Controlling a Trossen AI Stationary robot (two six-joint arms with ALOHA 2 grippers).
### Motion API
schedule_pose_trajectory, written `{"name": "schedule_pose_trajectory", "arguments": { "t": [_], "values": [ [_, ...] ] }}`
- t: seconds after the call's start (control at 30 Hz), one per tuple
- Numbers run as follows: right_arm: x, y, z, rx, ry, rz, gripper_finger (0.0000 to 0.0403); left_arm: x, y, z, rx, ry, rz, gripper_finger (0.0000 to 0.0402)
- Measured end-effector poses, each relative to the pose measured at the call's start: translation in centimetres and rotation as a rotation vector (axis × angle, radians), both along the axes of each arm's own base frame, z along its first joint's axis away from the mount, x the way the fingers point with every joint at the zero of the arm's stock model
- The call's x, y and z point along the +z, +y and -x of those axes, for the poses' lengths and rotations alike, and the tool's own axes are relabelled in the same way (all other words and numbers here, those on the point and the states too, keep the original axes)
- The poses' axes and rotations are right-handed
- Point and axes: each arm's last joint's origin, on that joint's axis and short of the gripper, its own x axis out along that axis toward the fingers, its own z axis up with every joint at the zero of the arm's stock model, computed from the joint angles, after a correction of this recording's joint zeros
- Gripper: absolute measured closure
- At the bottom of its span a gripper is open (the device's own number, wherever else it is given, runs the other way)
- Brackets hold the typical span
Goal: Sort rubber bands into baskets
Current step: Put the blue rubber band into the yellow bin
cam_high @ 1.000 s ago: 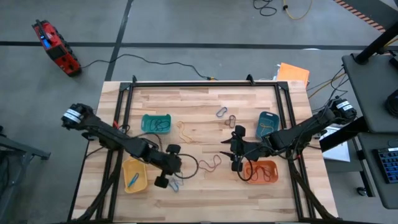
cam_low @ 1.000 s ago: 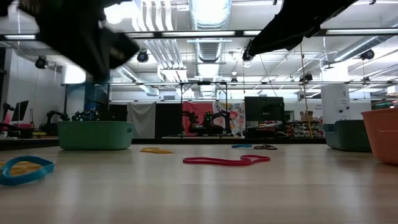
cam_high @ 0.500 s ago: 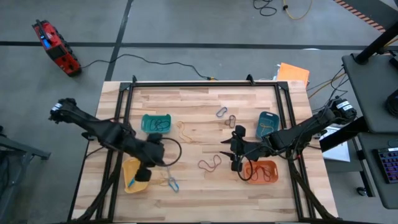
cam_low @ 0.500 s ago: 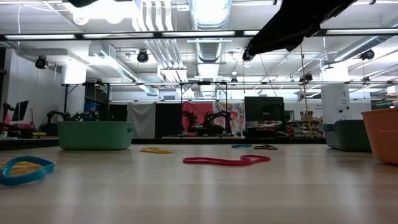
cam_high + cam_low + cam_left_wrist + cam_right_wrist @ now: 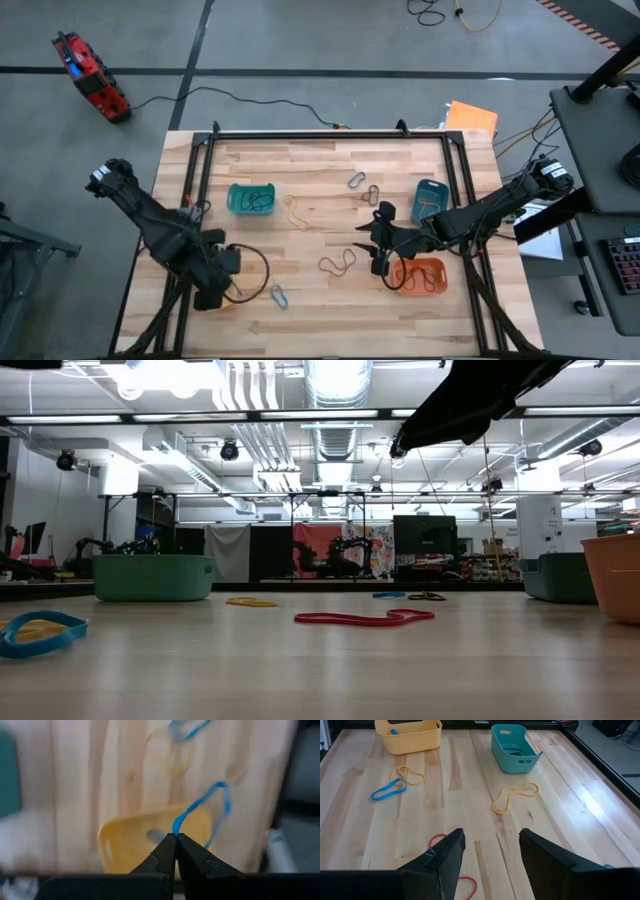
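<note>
Since a second ago my left arm has swung away from the middle of the table and now hangs over the yellow basket (image 5: 150,837), while my right arm has not budged.

From the high view, the left gripper (image 5: 212,290) covers that yellow basket at the table's near left corner, so I barely see the basket itself. The right gripper (image 5: 378,243) hovers just beside the orange basket (image 5: 420,277). A red-brown rubber band (image 5: 338,263) lies between the yellow basket and the orange one, and a blue rubber band (image 5: 279,296) sits just beside the yellow basket.

From the low view, only the right gripper's tips show; the red-brown band lies flat on the wood, well apart from the teal-green basket (image 5: 153,577).

From the left wrist view, my jaws are pinched tight on a blue band (image 5: 200,815) that droops in a slack loop directly above the yellow basket. It weighs next to nothing and is floppy and stretchy, so I judge it could cling to a finger on release.

From the right wrist view, my jaws stand wide apart and hold nothing. For the flat bands, I would pinch one strand where it arches off the wood.
</note>
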Motion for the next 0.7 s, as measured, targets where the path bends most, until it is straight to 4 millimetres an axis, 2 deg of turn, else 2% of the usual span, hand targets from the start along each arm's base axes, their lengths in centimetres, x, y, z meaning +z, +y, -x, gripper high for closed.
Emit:
{"name": "schedule_pose_trajectory", "arguments": {
  "t": [0.2, 0.33, 0.57, 0.7],
  "values": [
    [0.0, 0.0, 0.0, -0.001, -0.006, -0.003, 0.0218, -2.8, -0.2, 1.1, 0.06, 0.153, -0.115, 0.0401],
    [0.0, 0.0, 0.0, 0.0, -0.005, -0.003, 0.0218, -4.2, 0.0, 1.7, 0.064, 0.269, -0.126, 0.0401],
    [0.0, 0.0, 0.0, 0.001, -0.005, -0.003, 0.0218, -5.9, 0.5, 2.1, 0.067, 0.316, -0.171, 0.0401],
    [0.0, 0.0, 0.0, 0.002, -0.004, -0.003, 0.0218, -6.2, 0.5, 2.2, 0.08, 0.321, -0.183, 0.0401]
  ]
}}
